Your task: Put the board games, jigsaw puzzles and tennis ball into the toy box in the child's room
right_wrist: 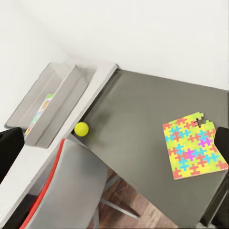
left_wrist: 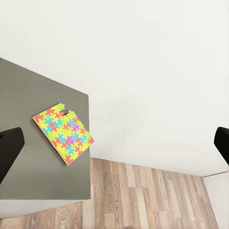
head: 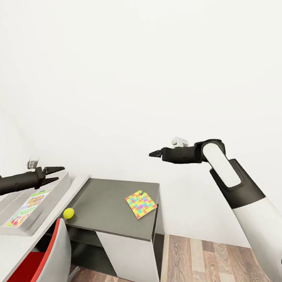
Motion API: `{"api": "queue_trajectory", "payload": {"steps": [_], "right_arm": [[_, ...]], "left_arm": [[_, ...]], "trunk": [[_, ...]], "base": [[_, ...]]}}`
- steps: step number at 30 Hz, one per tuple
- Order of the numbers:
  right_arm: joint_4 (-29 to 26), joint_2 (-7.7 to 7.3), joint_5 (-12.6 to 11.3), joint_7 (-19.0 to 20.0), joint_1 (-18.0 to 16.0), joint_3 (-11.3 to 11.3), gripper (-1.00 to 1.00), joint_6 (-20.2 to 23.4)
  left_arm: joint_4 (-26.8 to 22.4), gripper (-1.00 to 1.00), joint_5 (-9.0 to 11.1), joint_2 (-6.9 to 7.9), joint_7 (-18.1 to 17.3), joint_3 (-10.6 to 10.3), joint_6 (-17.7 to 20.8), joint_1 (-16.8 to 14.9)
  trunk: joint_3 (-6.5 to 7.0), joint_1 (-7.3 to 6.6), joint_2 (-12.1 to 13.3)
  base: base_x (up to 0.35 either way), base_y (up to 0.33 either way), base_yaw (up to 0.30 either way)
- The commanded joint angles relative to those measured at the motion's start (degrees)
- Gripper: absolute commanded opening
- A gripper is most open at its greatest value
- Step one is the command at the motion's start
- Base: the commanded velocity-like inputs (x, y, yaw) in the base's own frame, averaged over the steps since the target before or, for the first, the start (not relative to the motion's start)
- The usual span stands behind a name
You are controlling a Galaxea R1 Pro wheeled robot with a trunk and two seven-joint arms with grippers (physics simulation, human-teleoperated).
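Both arms reach forward, held level and well apart. The left gripper (head: 57, 173) has its fingers parted and holds nothing. The right gripper (head: 152, 154) points toward the left one, fingers spread, also unladen.

Matt dark grey on the cabinet section (head: 106, 201), smooth, like painted board; pale, smooth, faintly sheened on the long desktop (head: 12, 245). Grained wood planks on the floor (head: 197, 264), brown-grey, low shine. Printed card look on the jigsaw puzzle (head: 141, 204), bright and flat. Smooth light grey plastic on the toy box (head: 34, 217), glossy print on the game box (head: 28, 208) inside. Plain, unshaded yellow-green on the tennis ball (head: 68, 213). Matt black on both grippers, left (head: 57, 172) and right (head: 154, 155); glossy white shell on the right arm (head: 257, 213). Red cloth-like seat and smooth grey shell on the chair (head: 39, 275)
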Motion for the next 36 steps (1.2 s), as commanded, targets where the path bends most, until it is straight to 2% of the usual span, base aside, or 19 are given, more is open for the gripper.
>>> {"api": "queue_trajectory", "payload": {"steps": [1, 6, 12, 18, 24, 26, 31, 34, 36], "right_arm": [[0.6, -0.05, -0.6, -0.6, -0.1, -0.2, 1.0, 0.1], [3.5, -0.06, -0.6, -0.5, -0.1, -1.9, 1.0, 0.1], [5.5, -0.3, -0.5, -0.7, 0.0, -2.5, 1.0, 0.1], [9.3, -2.14, -0.4, -0.9, 0.0, -2.6, 1.0, 0.1], [17.3, -4.23, -0.1, -2.4, 0.0, -2.7, 1.0, 0.0], [20.5, -4.68, 0.0, -4.3, 0.0, -2.7, 1.0, -0.1], [31.7, -5.1, 0.1, -13.3, 0.3, -2.5, 1.0, -0.4], [40.2, -5.19, 0.1, -16.5, 0.8, -2.3, 1.0, -4.1], [43.7, -5.22, 0.2, -17.4, 1.1, -2.1, 1.0, -7.0]], "left_arm": [[0.0, 1.0, 0.1, 0.07, -0.2, -0.2, 0.2, -0.1], [0.1, 1.0, 0.0, 0.1, -0.1, -0.2, 0.1, -0.1], [0.1, 1.0, -0.1, 0.11, -0.1, -0.2, 0.0, -0.1], [0.1, 1.0, 0.0, 0.11, 0.0, -0.2, 0.0, -0.1], [0.1, 1.0, 0.0, 0.04, 0.4, -0.2, 0.0, -0.1], [0.1, 1.0, 0.0, 0.03, 0.4, -0.2, 0.0, -0.1], [0.1, 1.0, -0.1, 0.03, 0.5, -0.2, 0.0, -0.1], [0.1, 1.0, -0.3, 0.03, 0.6, -0.3, 0.0, -0.1], [0.1, 1.0, -0.3, 0.03, 0.6, -0.3, 0.0, -0.1]], "trunk": [[-0.14, 0.03, -0.1], [-0.14, 0.03, -0.1], [-0.14, 0.03, -0.1], [-0.14, 0.03, -0.1], [-0.14, 0.03, -0.1], [-0.14, 0.03, -0.1], [-0.14, 0.03, -0.1], [-0.14, 0.03, -0.1], [-0.14, 0.03, -0.1]], "base": [[-0.06, -0.012, 0.0], [-0.071, -0.006, 0.0], [-0.02, -0.001, 0.0], [-0.004, 0.0, 0.0], [0.0, 0.0, 0.0], [0.0, 0.0, 0.0], [0.0, 0.0, 0.0], [0.0, 0.0, 0.0], [0.0, 0.0, 0.0]]}}
